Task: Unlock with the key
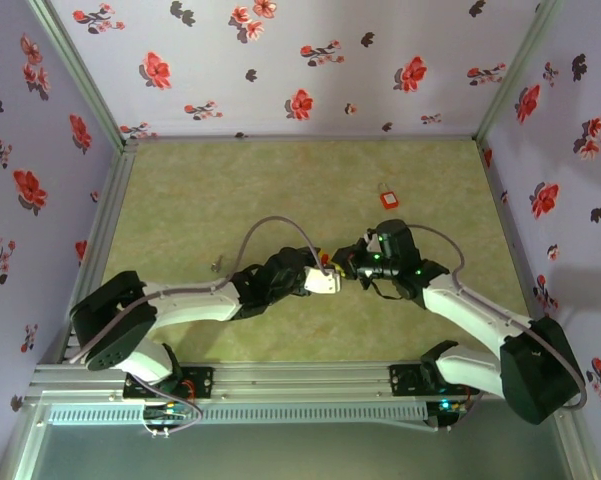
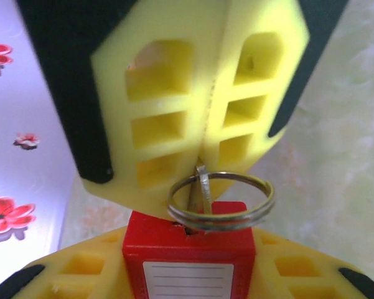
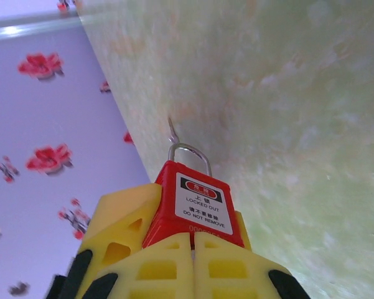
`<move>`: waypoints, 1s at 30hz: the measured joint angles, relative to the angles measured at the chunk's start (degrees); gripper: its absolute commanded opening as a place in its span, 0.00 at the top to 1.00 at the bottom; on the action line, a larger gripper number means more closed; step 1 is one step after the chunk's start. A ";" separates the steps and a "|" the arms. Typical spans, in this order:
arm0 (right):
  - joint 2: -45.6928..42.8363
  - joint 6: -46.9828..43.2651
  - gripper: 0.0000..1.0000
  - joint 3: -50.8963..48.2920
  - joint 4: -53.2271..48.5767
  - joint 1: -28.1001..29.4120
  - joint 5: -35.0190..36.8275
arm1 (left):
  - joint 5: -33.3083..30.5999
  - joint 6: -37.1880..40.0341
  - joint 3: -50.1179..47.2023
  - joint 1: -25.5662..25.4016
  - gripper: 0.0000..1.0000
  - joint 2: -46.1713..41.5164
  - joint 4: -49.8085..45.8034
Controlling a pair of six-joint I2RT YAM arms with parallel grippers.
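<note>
One padlock (image 2: 187,246), red, is held at mid-bench where the two arms meet. The left pincer (image 2: 190,265) is clamped on its body, a yellow finger (image 2: 81,271) on each side. The key (image 2: 202,184) meets the end of the padlock, its ring (image 2: 221,220) hanging round it; whether it is fully home cannot be told. The right pincer (image 2: 202,167) is pinched tight on the key, its fingers pressed together.

In the right wrist view the shackle (image 3: 190,146) points away from that pincer, over the bench (image 1: 230,190). The label (image 3: 202,202) facing that camera reads "LOCKED OUT / DO NOT REMOVE", with Chinese characters not legible. The opposite face carries a white label (image 2: 188,280) with blank ruled lines.

A second small red item (image 1: 387,199) lies on the bench beyond the right pincer, well apart. A small grey item (image 1: 217,265), too small to identify, lies near the left arm (image 1: 180,305). Floral walls (image 1: 280,60) enclose the bench on three sides.
</note>
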 measured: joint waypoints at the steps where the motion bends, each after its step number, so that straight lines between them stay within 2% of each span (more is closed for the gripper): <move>1: -0.04 2.05 1.00 -0.72 1.51 -0.02 0.66 | -0.68 0.35 -0.15 -0.02 1.00 0.72 1.53; 4: -0.52 5.66 1.00 -1.25 2.89 -0.07 2.40 | -2.05 0.61 -0.35 -0.07 1.00 1.97 4.81; 5: -0.85 6.23 0.94 -1.25 2.95 -0.15 2.73 | -2.32 0.57 -0.35 -0.04 1.00 2.12 5.57; 7: -2.29 6.64 0.68 -1.14 2.29 -1.11 2.64 | -2.36 -0.76 -0.35 0.02 1.00 2.14 7.28; 10: -5.38 3.69 0.38 0.94 -3.54 -3.98 0.00 | -2.19 -4.85 -0.09 0.46 1.00 1.75 9.64; 12: -8.22 -0.76 0.24 3.74 -10.36 -7.72 -0.66 | -1.55 -8.74 0.15 1.09 1.00 0.35 9.49; 14: -11.10 -6.56 0.15 7.08 -16.70 -12.09 0.24 | -0.28 -14.64 1.09 2.34 1.00 -1.95 7.50; 17: -16.28 -15.19 0.11 10.19 -22.25 -15.91 3.72 | 1.22 -26.86 5.07 5.27 1.00 -5.51 1.55; 21: -23.26 -21.18 0.10 6.40 -18.01 -15.32 4.42 | 2.60 -47.19 14.47 9.88 1.00 -7.34 -8.50; 25: -23.12 -24.85 0.11 1.53 -12.85 -9.75 6.01 | 5.77 -63.28 21.07 12.15 1.00 -7.32 -15.52; 30: -20.68 -31.17 0.12 1.18 -9.44 -1.49 10.58 | 10.29 -76.04 24.90 12.28 1.00 -5.57 -22.69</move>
